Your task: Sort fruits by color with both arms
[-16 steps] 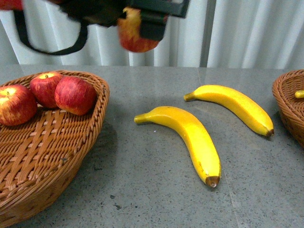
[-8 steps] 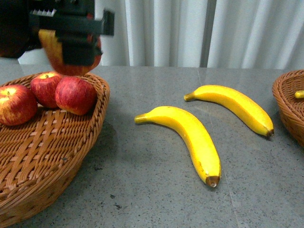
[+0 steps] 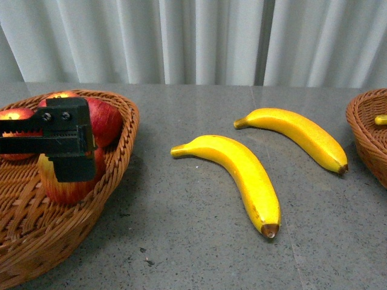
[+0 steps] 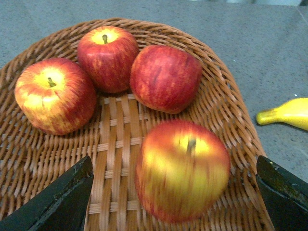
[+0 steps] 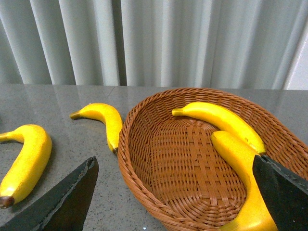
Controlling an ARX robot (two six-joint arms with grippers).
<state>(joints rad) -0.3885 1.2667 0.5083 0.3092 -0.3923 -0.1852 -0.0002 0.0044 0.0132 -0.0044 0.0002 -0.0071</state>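
My left gripper (image 3: pixel 60 145) hangs open over the left wicker basket (image 3: pixel 115 175). A red-yellow apple (image 3: pixel 66 184) sits loose just below it, blurred between the spread jaws in the left wrist view (image 4: pixel 183 168). Three more apples (image 4: pixel 55 94) (image 4: pixel 108 57) (image 4: pixel 166 77) lie at the basket's far side. Two bananas (image 3: pixel 242 175) (image 3: pixel 302 136) lie on the grey table. My right gripper (image 5: pixel 173 192) is open and empty above the right basket (image 5: pixel 183 154), which holds two bananas (image 5: pixel 221 118) (image 5: pixel 245 178). The right gripper is out of the front view.
The right basket's rim (image 3: pixel 369 133) shows at the front view's right edge. White curtains (image 3: pixel 199 39) hang behind the table. The grey tabletop (image 3: pixel 181 229) stretches between the two baskets, with the loose bananas lying on its middle.
My left gripper carried the apple from the top centre leftward and down into the left basket, then opened. The apple is out of the jaws and blurred. The bananas have not moved.
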